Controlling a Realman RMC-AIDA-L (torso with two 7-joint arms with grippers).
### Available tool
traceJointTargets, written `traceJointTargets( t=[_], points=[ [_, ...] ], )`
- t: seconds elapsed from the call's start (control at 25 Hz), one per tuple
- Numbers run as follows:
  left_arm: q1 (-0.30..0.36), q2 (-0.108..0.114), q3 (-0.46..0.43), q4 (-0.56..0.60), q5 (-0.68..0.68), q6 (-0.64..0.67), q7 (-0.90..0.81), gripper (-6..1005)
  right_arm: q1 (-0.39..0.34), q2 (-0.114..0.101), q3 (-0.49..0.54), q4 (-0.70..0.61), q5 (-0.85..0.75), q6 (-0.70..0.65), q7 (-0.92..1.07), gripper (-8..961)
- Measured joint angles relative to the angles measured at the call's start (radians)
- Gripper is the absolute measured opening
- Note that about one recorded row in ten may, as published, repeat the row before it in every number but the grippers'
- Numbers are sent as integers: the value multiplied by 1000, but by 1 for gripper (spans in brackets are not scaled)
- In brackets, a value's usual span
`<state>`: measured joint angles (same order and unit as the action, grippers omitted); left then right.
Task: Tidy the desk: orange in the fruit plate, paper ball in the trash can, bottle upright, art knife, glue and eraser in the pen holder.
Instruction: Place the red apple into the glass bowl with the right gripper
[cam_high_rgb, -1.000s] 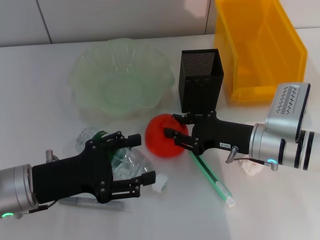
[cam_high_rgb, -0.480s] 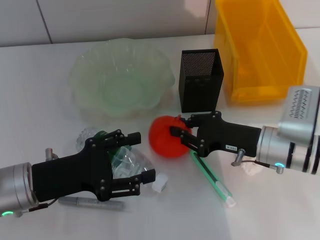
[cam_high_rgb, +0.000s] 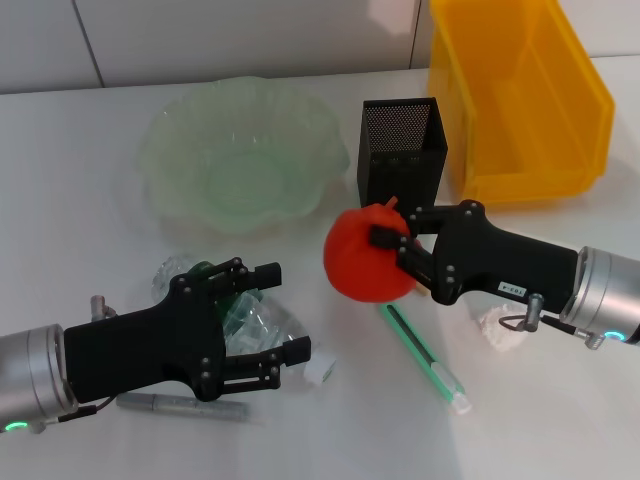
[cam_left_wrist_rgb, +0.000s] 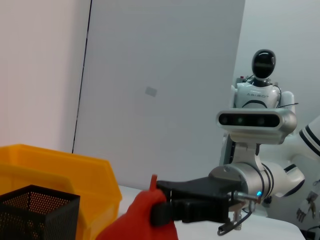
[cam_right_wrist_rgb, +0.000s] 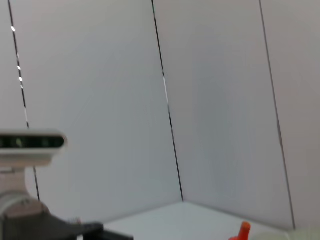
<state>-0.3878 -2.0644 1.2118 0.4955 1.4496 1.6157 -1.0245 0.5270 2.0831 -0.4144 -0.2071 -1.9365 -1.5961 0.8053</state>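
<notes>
Orange (cam_high_rgb: 368, 255) sat clamped in the right pincer (cam_high_rgb: 392, 241), lifted off the white bench (cam_high_rgb: 80, 180), with its stem pointing up; the left wrist view showed the same fruit (cam_left_wrist_rgb: 142, 220) held by the black fingers (cam_left_wrist_rgb: 187, 202). Largest of the things around that pincer was the yellow trash can (cam_high_rgb: 520, 100), behind it and to its right. The pale green fruit plate (cam_high_rgb: 240, 155) lay behind and to its left, well apart from the held orange. The black mesh pen holder (cam_high_rgb: 400, 160) stood just behind the pincer, close to the orange's top. The left pincer (cam_high_rgb: 265, 325) hung low over the clear bottle (cam_high_rgb: 255, 320), which lay on its side, its fingers spread on either side of it; whether they touched it could not be told. A green art knife (cam_high_rgb: 425, 360) lay on the bench just below the right pincer. A grey glue stick (cam_high_rgb: 180, 405) lay beneath the left arm. The crumpled paper ball (cam_high_rgb: 500, 330) sat partly hidden under the right wrist.
</notes>
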Motion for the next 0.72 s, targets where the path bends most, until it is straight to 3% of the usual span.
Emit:
traceJointTargets(
  t=[0.32, 0.44, 0.48, 0.56, 0.68, 0.72],
  points=[
    [5, -1, 1, -1, 0, 3, 15, 807, 68, 1, 3, -34, 140, -46, 0, 99],
    [6, -2, 5, -2, 0, 2, 17, 805, 136, 0, 3, -39, 160, 23, 0, 82],
    [6, -2, 5, -2, 0, 2, 20, 805, 191, 0, -1, -40, 160, 95, 0, 76],
    [6, -2, 5, -2, 0, 3, 21, 804, 216, 0, -3, -39, 160, 134, 0, 64],
    [6, -2, 3, -2, 0, 3, 23, 803, 322, 2, -48, -31, 157, 305, 1, 54],
    [6, -2, 3, -2, 0, 3, 23, 802, 322, 2, -48, -31, 157, 305, 1, 51]
  ],
)
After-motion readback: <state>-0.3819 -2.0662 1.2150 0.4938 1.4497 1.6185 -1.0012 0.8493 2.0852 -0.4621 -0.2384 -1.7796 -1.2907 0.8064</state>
